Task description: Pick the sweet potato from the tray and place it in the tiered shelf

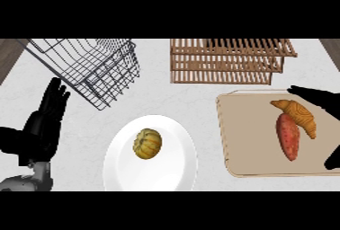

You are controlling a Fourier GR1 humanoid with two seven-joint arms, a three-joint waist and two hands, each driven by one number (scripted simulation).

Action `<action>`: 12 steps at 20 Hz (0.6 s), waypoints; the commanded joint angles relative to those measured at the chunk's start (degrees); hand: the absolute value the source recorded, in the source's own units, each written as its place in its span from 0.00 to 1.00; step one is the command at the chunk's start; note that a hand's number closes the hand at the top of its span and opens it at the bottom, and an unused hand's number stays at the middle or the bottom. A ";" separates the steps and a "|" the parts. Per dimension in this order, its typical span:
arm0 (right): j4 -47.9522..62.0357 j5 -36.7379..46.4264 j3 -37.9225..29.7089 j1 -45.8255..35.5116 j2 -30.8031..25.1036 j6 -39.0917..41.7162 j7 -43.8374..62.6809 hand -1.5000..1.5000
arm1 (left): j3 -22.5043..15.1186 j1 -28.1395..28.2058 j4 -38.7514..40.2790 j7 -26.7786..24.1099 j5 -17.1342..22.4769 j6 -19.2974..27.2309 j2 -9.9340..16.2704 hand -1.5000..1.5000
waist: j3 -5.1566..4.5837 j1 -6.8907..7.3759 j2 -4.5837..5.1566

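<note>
Sweet potato (288, 136) on tray (247, 134), beside croissant (299, 116). Right hand (324, 99) spread wide around both, holding nothing. Left hand (44, 117) open, resting.

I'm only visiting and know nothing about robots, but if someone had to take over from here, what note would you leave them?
Left hand: open, fingers up, resting at the view's left edge, holding nothing.
Right hand: at the right edge over the tray, only partly in view, so I cannot tell if its fingers are open or shut.
Sweet potato: lying on the tray beside a croissant, not yet picked.
Tiered shelf: wooden, at the back of the counter, nothing visible in it.
Also there: a wire basket and a plate holding a small squash.
Done: nothing yet. Left: grasp the sweet potato, carry it to the shelf.
</note>
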 commanded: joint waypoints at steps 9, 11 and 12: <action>7.72 12.72 -2.17 2.98 7.88 -2.10 -9.99 0.00 | 2.44 1.73 0.45 -1.09 -3.32 -2.95 -3.35 0.50 | 0.01 -0.04 -0.03; 6.08 13.27 -4.23 5.30 6.74 -1.19 -11.38 0.00 | 2.38 2.87 0.45 -2.63 -3.93 -3.87 -4.00 0.50 | 0.00 -0.16 -0.06; 5.16 13.68 -3.78 2.55 8.43 1.57 -9.35 0.00 | 3.59 1.29 -0.16 -0.36 -4.29 -4.07 -3.28 0.50 | 0.00 -0.07 -0.05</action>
